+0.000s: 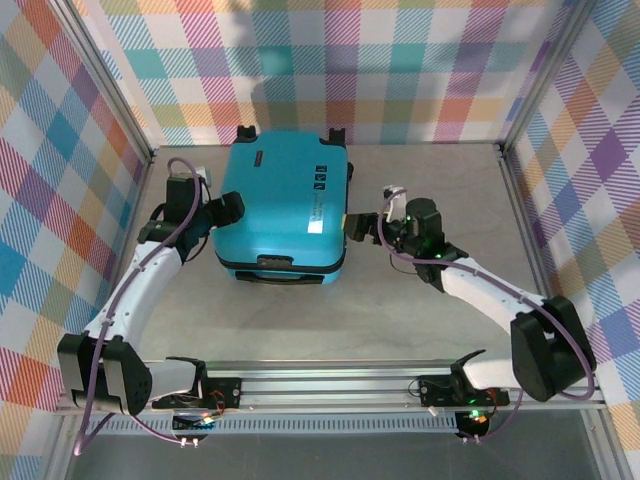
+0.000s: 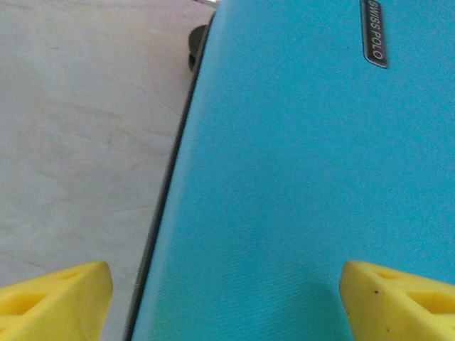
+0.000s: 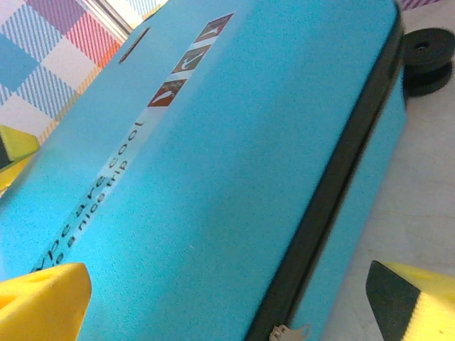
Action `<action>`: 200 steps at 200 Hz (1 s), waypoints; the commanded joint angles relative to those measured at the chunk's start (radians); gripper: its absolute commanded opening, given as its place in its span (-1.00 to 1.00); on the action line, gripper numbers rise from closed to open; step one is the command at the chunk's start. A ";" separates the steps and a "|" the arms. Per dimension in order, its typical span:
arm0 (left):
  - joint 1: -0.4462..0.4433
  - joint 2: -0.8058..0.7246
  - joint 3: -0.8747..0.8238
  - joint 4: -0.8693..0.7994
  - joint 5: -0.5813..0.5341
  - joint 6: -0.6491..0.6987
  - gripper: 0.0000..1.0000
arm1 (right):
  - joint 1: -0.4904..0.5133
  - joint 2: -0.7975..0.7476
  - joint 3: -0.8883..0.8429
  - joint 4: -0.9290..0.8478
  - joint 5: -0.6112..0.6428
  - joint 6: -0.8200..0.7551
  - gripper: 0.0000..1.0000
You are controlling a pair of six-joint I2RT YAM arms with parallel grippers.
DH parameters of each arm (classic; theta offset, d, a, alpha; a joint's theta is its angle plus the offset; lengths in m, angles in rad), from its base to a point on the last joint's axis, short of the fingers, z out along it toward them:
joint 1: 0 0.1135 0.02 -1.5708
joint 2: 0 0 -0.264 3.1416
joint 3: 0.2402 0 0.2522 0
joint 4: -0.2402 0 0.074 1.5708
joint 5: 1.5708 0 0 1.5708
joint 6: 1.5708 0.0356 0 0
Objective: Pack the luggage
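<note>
Closed luggage [image 1: 285, 205] flat mid-table [image 1: 420, 310], toward far wall, wedged between pincers: left gripper [image 1: 228, 208] at left edge, fingers apart; right gripper [image 1: 357, 226] beside right zipper seam [image 3: 334, 192], spread wide.

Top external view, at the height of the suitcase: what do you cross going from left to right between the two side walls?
left gripper → luggage → right gripper
</note>
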 commanded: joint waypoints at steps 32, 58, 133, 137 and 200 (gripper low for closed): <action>0.010 0.073 -0.008 0.066 0.161 -0.021 0.62 | 0.048 0.118 0.108 0.070 -0.041 0.055 0.99; 0.002 0.069 -0.043 0.101 0.229 -0.038 0.58 | 0.055 0.149 0.131 0.064 -0.048 0.059 0.99; -0.193 0.171 -0.081 0.298 0.282 -0.122 0.52 | 0.013 0.099 0.109 0.012 -0.057 0.052 0.99; -0.206 0.178 -0.080 0.305 0.284 -0.126 0.50 | 0.003 0.085 0.102 -0.001 -0.053 0.048 0.99; -0.388 0.195 -0.069 0.382 0.198 -0.188 0.50 | -0.189 -0.041 0.091 -0.211 -0.130 -0.032 0.99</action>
